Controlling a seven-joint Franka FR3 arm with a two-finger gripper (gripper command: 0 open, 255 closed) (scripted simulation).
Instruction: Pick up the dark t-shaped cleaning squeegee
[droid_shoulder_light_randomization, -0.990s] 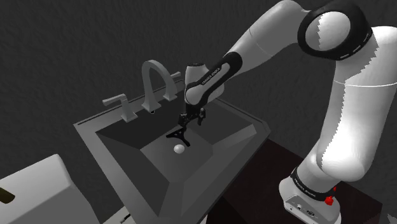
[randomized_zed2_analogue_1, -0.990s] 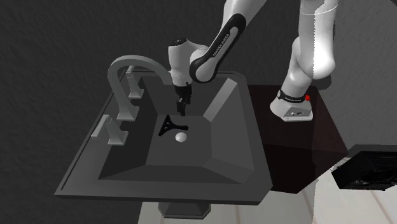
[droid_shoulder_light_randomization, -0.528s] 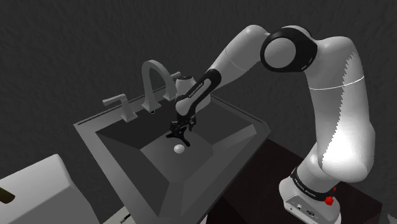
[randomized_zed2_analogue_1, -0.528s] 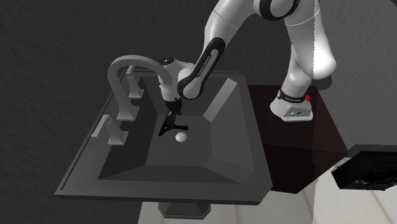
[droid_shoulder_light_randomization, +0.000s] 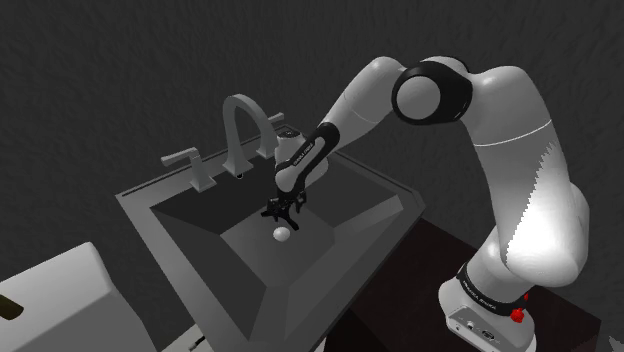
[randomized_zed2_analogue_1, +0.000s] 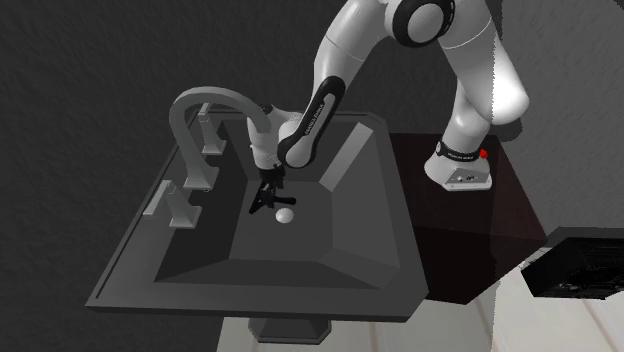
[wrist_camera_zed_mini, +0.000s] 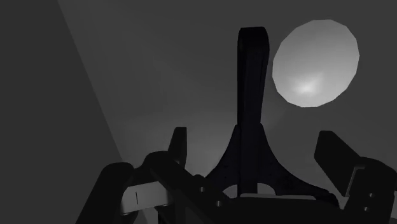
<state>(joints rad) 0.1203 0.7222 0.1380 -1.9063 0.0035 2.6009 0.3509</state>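
Dark, rough wall (droid_shoulder_light_randomization: 90, 70) backs everything in my shoulder view. At that view's lower left I see a white block (droid_shoulder_light_randomization: 70, 290), and beside it a grey sink (droid_shoulder_light_randomization: 300, 290) with a deep, sloping basin. On the sink's back rim a lever handle (droid_shoulder_light_randomization: 183, 160) stands to the left of a tall arched faucet (droid_shoulder_light_randomization: 240, 115).

Below the faucet's spout, the squeegee (randomized_zed2_analogue_1: 260, 207) lies flat on the basin floor. It is a black shape, with a pale round drain (randomized_zed2_analogue_1: 285, 214) just beside it on the second exterior view's right.

From the wrist view I see the squeegee (wrist_camera_zed_mini: 252, 83) run straight away from the hand as a narrow black bar that flares wide toward the jaws. The drain (wrist_camera_zed_mini: 315, 60) sits close beside the bar's far end. The jaws are spread, one on each side of the flared part. Grey basin floor shows between each jaw and the squeegee, so nothing is pinched. In the shoulder view the jaws hang low in the basin, right over the squeegee.

Further right, the white arm (droid_shoulder_light_randomization: 520, 150) arches up from its base and bends down into the sink. The base sits on a dark maroon stand (droid_shoulder_light_randomization: 420, 270) at the shoulder view's lower right, just beside the sink.
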